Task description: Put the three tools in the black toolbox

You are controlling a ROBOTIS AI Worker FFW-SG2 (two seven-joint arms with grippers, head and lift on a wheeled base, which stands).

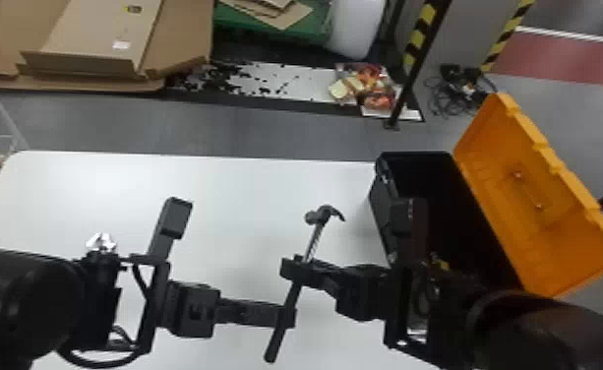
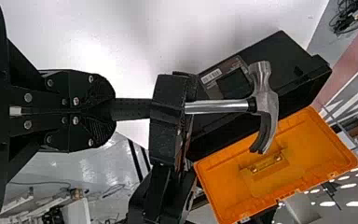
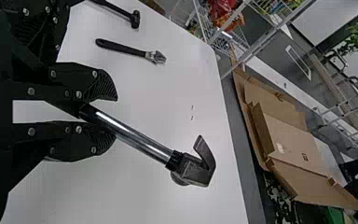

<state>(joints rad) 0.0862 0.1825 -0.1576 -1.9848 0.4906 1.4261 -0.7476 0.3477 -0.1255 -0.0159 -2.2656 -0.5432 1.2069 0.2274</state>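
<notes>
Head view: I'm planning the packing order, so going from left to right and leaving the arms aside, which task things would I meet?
Wrench's silver head → claw hammer → black toolbox → its open orange lid.

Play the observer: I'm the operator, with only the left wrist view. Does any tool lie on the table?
Observer: Yes, the right wrist view shows a wrench lying on the table.

Operator: Anything near it?

Observer: A second hammer, dark-headed, lies beside the wrench, on the same table.

Operator: Does the held hammer's handle stop at my left claw?

Observer: No, in the head view the handle sticks out past the left claw, toward the robot.
</notes>
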